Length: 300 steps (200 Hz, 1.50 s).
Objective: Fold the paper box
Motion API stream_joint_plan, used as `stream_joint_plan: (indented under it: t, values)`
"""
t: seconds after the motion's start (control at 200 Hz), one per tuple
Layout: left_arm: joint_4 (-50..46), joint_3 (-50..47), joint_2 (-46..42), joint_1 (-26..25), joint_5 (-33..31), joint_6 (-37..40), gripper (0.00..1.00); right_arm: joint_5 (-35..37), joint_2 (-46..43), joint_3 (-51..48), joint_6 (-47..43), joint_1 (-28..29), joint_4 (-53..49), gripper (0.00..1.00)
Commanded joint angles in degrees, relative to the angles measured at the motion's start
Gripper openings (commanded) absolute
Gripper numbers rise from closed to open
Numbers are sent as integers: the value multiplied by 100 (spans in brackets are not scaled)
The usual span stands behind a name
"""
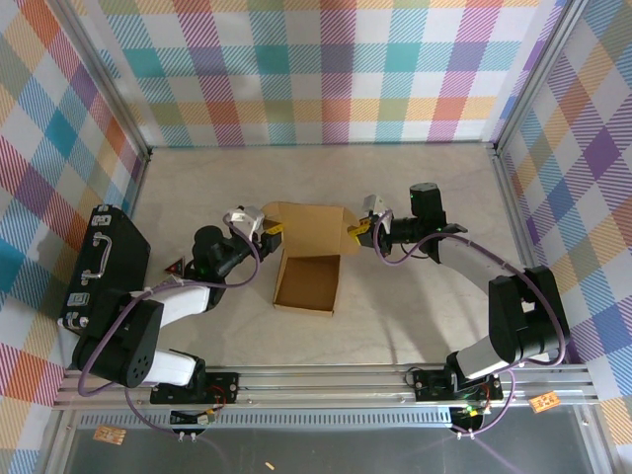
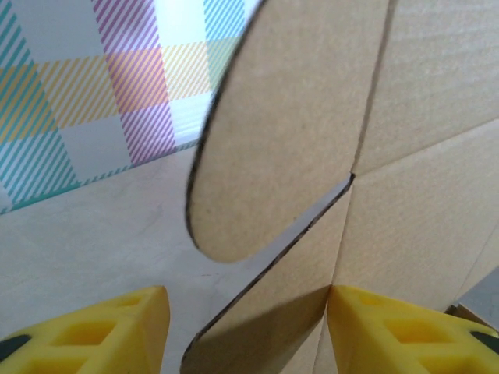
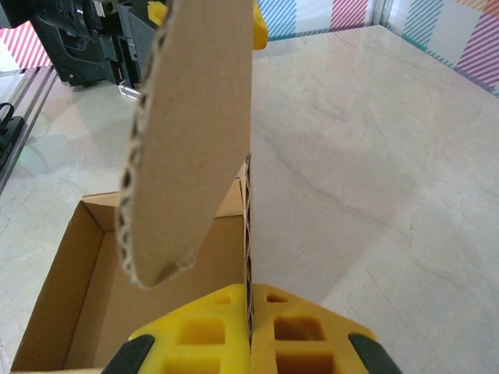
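Two arms, one brown corrugated cardboard box [image 1: 306, 227]: right fingers [image 3: 218, 323] clenched on its side flap [image 3: 195, 140], left fingers [image 2: 386, 331] spread loose, opposite flap [image 2: 273, 140] standing right between them.

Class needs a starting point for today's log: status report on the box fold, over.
Right gripper shut on raised panel of brown corrugated cardboard box. Left gripper open, fingers astride a flap. Tray formed, lid open. Black hard case at left, apart.

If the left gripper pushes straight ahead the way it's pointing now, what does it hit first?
The paper box. The left gripper straddles a cardboard edge with jaws apart, and the rounded flap stands just ahead; it would likely meet that first, though depth is unclear.
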Motion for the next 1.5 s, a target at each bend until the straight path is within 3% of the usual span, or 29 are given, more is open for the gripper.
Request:
stream_joint_plan:
  t: [0.0,0.23,0.375,0.56,0.705,1.095,1.495]
  values:
    - [448,-122,-58,84,466,-9,52,-392,-200,211,-256,-21,-152,0]
    - [381,-282,-328,85,531,-119,33,-263,-189,204,-194,-21,-116,0]
    - [319,-306,-446,67,221,-366,17,-12,-181,82,295,-13,345,0]
    - [15,-204,-666,-278,-131,-678,10,839,-186,-33,1012,344,857,0]
    - [-311,-115,-853,-585,-957,-968,0,1692,-155,17,1599,715,1005,0]
    - [-1204,378,-848,-1567,-2813,-1403,0,4424,-31,544,3109,1845,577,0]
    - [-968,585,-377,-2263,-3843,-1787,0,5583,-54,528,4315,2569,632,0]
